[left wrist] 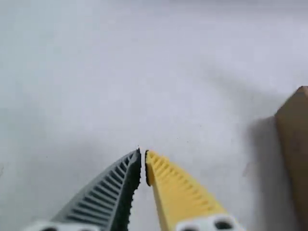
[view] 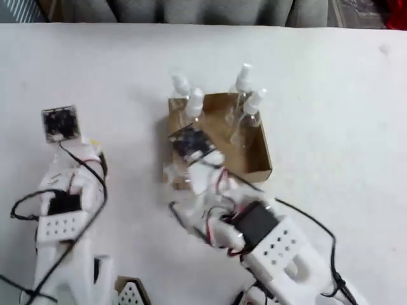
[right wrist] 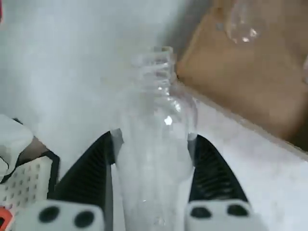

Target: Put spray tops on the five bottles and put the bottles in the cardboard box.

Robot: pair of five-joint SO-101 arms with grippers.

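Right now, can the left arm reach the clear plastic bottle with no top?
Probably, but only its neck: the right gripper clamps the clear plastic bottle around the body, beside the brown cardboard box. The left gripper is shut.

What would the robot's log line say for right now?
left fingers: shut, over table | right fingers: gripping topless bottle beside cardboard box | in box: four topped bottles

Bright, evenly lit from above, whitening the table (view: 331,82) (near glare); soft shadow beside the cardboard box (left wrist: 294,139); 1 glint on the bottle (right wrist: 167,120).
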